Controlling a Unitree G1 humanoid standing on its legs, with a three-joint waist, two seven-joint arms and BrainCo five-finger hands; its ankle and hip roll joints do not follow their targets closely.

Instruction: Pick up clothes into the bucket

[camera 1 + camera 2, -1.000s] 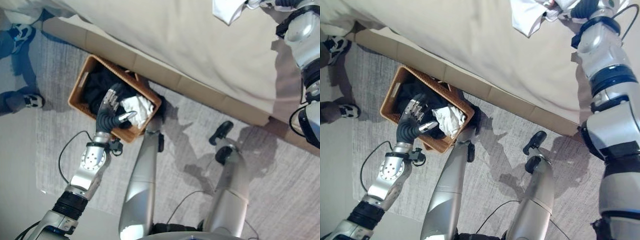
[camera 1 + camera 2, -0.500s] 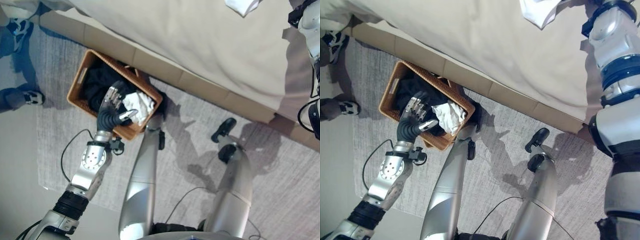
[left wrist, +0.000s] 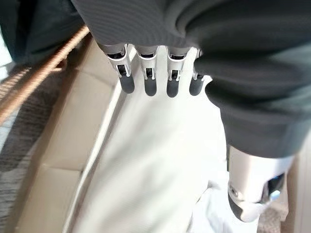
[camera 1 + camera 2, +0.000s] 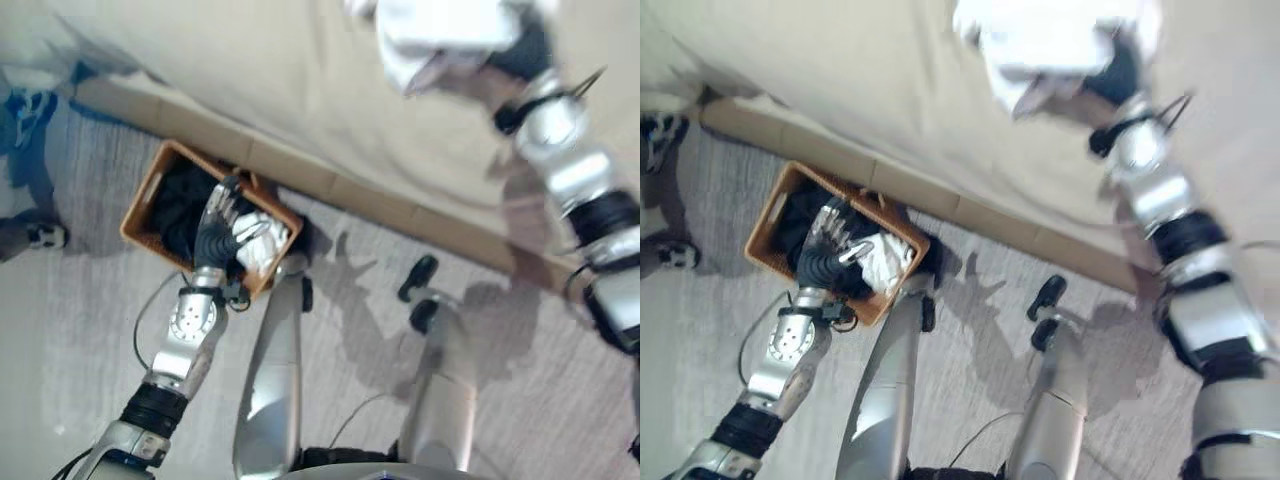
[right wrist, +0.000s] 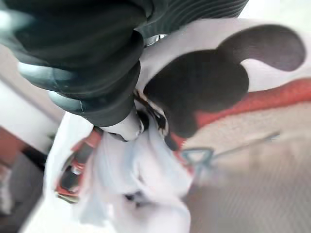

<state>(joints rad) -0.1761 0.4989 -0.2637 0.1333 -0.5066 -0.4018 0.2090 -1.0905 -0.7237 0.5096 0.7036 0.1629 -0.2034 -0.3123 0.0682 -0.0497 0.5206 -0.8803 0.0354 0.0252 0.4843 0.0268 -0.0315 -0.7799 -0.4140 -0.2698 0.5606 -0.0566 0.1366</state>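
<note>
Over the last second my right hand has closed on the white garment near the top of the view and is lifting it, so the pick looks done and the carry to the basket comes next. In the right wrist view white cloth with red and dark print bunches against the hand, but its fingers are buried in the fabric; I cannot tell how they are closed. The garment hangs above the bedspread, well apart from the wicker basket.

My left hand hovers over the basket with fingers straight and nothing in them. The basket sits on the rug, just beside the bed's base, already holding dark clothes and a white piece.

For room, I judge the bed edge is the line to clear. The left hand crowds the basket mouth and should give way.
</note>
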